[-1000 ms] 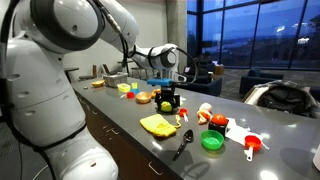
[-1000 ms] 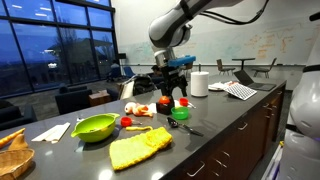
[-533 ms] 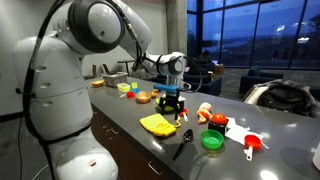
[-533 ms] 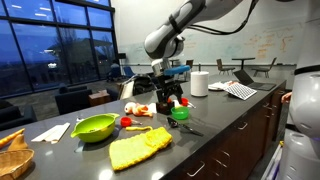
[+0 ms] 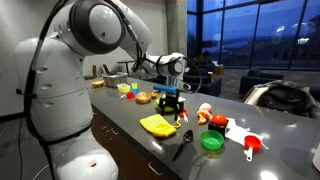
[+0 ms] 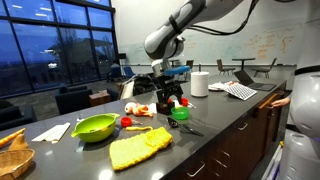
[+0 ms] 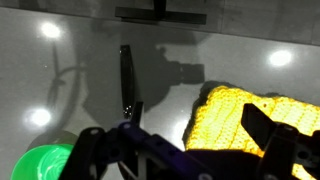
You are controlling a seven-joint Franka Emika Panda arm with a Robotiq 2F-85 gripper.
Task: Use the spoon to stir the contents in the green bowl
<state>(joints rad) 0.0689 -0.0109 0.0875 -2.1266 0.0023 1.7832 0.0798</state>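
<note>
The dark spoon (image 5: 183, 143) lies flat on the grey counter between the yellow cloth (image 5: 158, 124) and the green bowl (image 5: 212, 141). It also shows in an exterior view (image 6: 185, 127), just in front of the green bowl (image 6: 181, 114). In the wrist view the spoon (image 7: 127, 80) lies lengthwise left of centre, the green bowl (image 7: 45, 162) is at the bottom left and the yellow cloth (image 7: 235, 120) is on the right. My gripper (image 5: 170, 103) (image 6: 168, 101) hovers above the counter behind the cloth. It is open and empty (image 7: 200, 135).
A lime-yellow bowl (image 6: 94, 127) sits by the cloth. A red-orange handled measuring cup (image 5: 252, 146) and toy foods (image 5: 212, 117) lie past the green bowl. A paper roll (image 6: 199, 84) stands further back. The counter's front edge (image 5: 150, 145) runs close to the spoon.
Over the past second the arm swung and the gripper dropped a little toward the counter. In the last half second nothing has visibly moved.
</note>
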